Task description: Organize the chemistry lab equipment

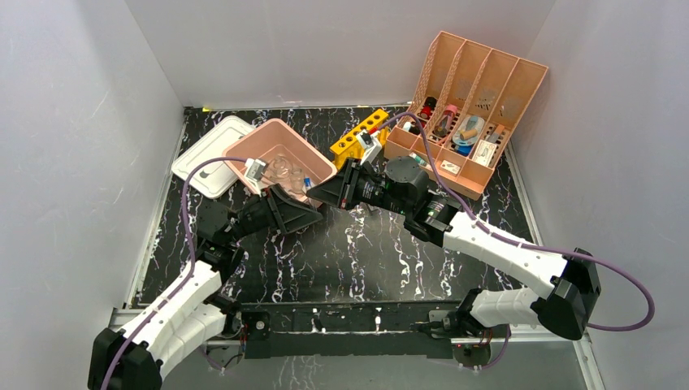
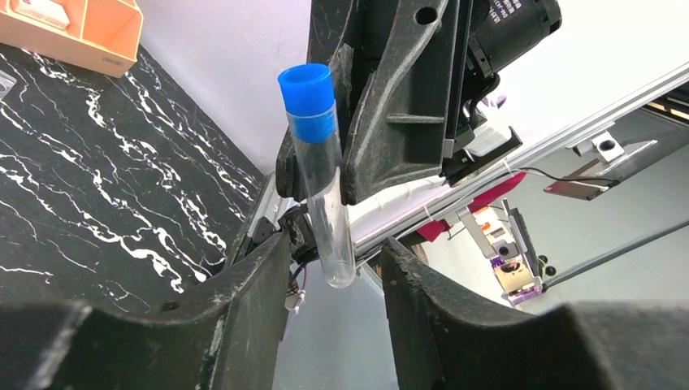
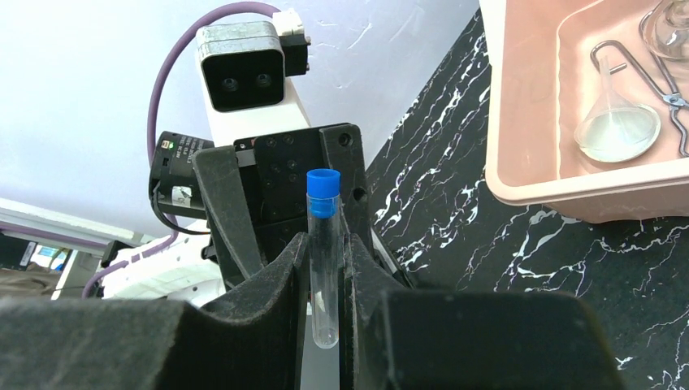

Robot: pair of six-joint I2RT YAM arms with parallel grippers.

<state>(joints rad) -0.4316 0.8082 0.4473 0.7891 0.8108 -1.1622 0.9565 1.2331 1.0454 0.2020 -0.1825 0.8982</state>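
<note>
A clear test tube with a blue cap (image 3: pixel 323 268) stands upright between my right gripper's (image 3: pixel 325 244) fingers, which are shut on it above the table. My left gripper (image 2: pixel 335 244) is open, one jaw on each side of the tube's (image 2: pixel 321 187) round lower end, not touching it. The two grippers meet nose to nose (image 1: pixel 313 201) just in front of the pink tub (image 1: pixel 280 130). The tub (image 3: pixel 520 187) holds a clear glass funnel (image 3: pixel 617 130), thin wire tongs (image 3: pixel 650 77) and part of a round flask (image 3: pixel 670 24).
The peach four-slot organizer (image 1: pixel 471 106) with small items stands at the back right. A yellow block rack (image 1: pixel 357 134) lies between it and the tub. A white flat lid (image 1: pixel 210 154) lies left of the tub. Grey walls close in on three sides.
</note>
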